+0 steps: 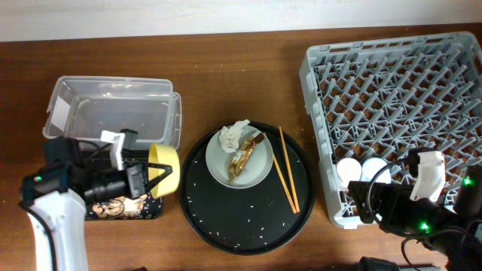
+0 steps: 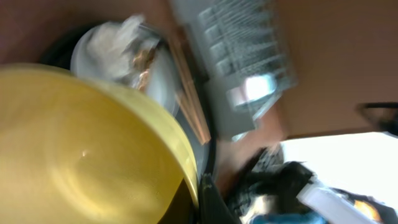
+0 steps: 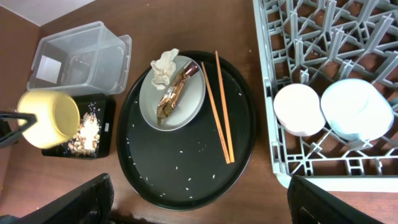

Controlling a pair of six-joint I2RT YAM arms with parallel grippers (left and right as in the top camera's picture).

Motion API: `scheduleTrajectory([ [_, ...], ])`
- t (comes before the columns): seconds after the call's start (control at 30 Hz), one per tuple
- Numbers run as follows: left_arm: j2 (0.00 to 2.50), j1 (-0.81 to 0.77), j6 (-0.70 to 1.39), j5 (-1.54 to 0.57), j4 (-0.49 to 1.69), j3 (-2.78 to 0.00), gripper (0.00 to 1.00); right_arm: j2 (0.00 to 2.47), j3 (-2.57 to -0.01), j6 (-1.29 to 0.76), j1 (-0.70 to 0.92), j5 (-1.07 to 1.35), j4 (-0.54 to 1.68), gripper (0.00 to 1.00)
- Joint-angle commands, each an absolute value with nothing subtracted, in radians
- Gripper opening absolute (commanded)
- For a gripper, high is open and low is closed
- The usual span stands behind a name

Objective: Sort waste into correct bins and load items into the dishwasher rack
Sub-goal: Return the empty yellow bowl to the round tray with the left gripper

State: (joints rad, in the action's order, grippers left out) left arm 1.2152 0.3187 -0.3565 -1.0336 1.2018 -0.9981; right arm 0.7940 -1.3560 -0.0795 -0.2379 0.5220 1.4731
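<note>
The left gripper is closed on the rim of the yellow bowl. It holds the bowl tipped on its side, above the right end of the small black tray. Brown food scraps lie in that tray.

I think this step is shaking the bowl out. To do it well, keep the bowl's mouth over the tray so no bits fall on the table. Hold the rim tight, because the bowl looks smooth and could slip. Lift it high when it goes right, over the round black tray.

The right gripper hangs by the near edge of the rack, with its jaws wide open and nothing in them. 2 cups sit upside down in the rack, the white cup and the blue cup.

The plate is on the round tray with the napkin and the wrapper on it. The 2 chopsticks lie just right of it. The clear tub looks empty.

The table is dark brown wood. White rice grains dot the round tray. A white wall runs along the far side.
</note>
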Motion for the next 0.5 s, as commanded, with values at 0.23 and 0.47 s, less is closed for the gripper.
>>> scheduleTrajectory([
  [0.23,1.161,-0.649,0.462,-0.076,0.960,-0.915,0.00,0.795,-1.357,-0.086,-0.242,0.527,1.470,0.90],
  [0.47,1.523,-0.897,0.531,0.037,0.749,-0.891,0.00,0.795,-1.357,-0.085,-0.242,0.527,1.470,0.91],
])
